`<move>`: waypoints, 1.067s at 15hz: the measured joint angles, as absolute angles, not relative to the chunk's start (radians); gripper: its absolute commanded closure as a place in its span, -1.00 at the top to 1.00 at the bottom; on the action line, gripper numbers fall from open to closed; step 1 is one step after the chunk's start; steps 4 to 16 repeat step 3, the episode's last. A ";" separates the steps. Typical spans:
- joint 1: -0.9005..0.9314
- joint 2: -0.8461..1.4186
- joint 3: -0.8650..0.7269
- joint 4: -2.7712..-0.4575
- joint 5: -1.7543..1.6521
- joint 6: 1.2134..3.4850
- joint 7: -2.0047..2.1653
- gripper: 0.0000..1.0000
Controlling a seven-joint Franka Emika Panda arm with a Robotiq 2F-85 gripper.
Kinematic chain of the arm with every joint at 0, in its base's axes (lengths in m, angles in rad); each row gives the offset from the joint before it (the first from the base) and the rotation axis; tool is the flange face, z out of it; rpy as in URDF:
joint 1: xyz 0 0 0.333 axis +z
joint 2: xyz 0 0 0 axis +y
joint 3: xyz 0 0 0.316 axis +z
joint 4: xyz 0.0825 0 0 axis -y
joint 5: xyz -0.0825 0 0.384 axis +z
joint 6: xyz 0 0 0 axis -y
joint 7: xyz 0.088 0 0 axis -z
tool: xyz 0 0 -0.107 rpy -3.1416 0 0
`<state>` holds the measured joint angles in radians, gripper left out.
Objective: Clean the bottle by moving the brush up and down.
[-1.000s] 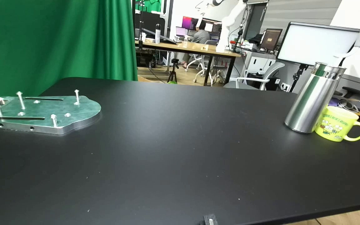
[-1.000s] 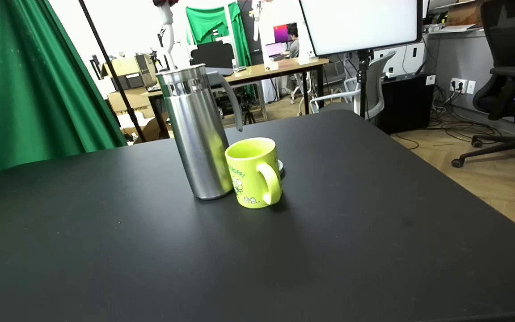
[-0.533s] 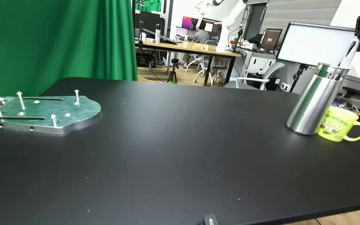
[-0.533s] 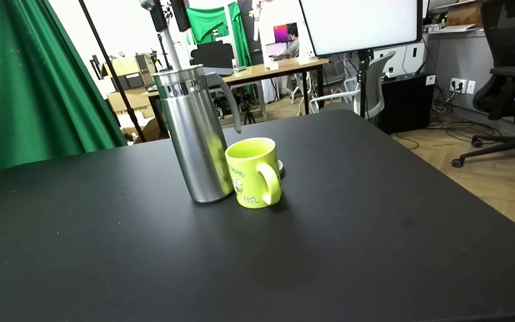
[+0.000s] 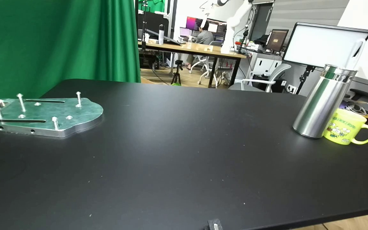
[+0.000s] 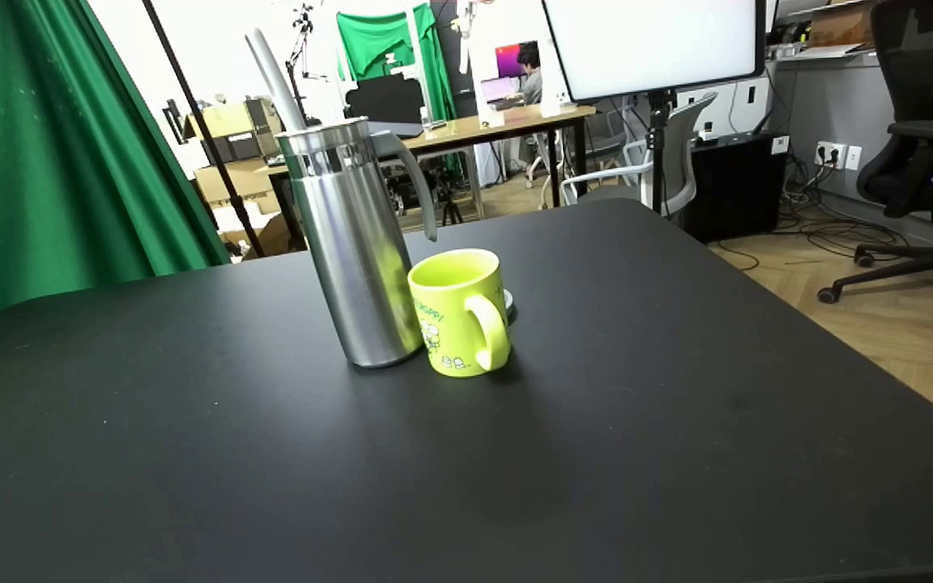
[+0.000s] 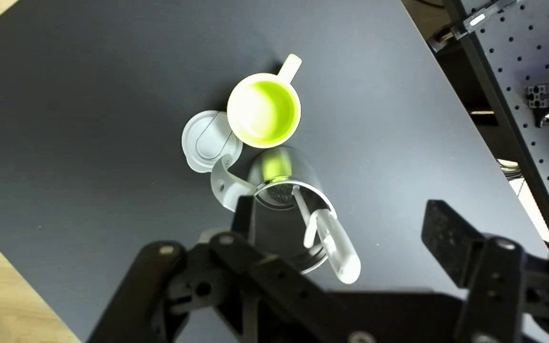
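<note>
Cleaning the bottle (image 6: 357, 251): set up, by my judgement; the brush (image 6: 274, 77) already stands in the bottle, so putting it in is done.
Up-and-down strokes: one moment cannot show them; whether they lie ahead or are finished I cannot tell.
Left to do: if scrubbing remains, the gripper (image 7: 342, 221) needs to grasp the brush first; if not, probably only moving clear of the bottle.
Bottle: standing on the black table (image 6: 191, 453), mouth uncovered, with a pale lid (image 7: 209, 140) lying near it.
Mug (image 7: 264, 110): yellow-green, just beside the bottle; touching or apart is unclear.
Brush: leaning out of the bottle, its pale handle (image 7: 339, 247) slanting up past the edge; the bristles cannot be made out.
Gripper: above the bottle, fingers (image 7: 446, 238) spread wide, nothing held.
Brush from gripper: seen between the spread fingers in the wrist view, but lower, and free of both; in an exterior view the handle's top rises untouched above the bottle.
</note>
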<state>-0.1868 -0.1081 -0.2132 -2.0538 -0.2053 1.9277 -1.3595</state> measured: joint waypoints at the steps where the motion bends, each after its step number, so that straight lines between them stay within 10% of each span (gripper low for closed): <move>1: -0.186 -0.127 -0.212 -2.055 -0.217 1.918 -1.359 1.00; 16: -0.185 -0.140 -0.211 -2.058 -0.217 1.913 -1.359 0.99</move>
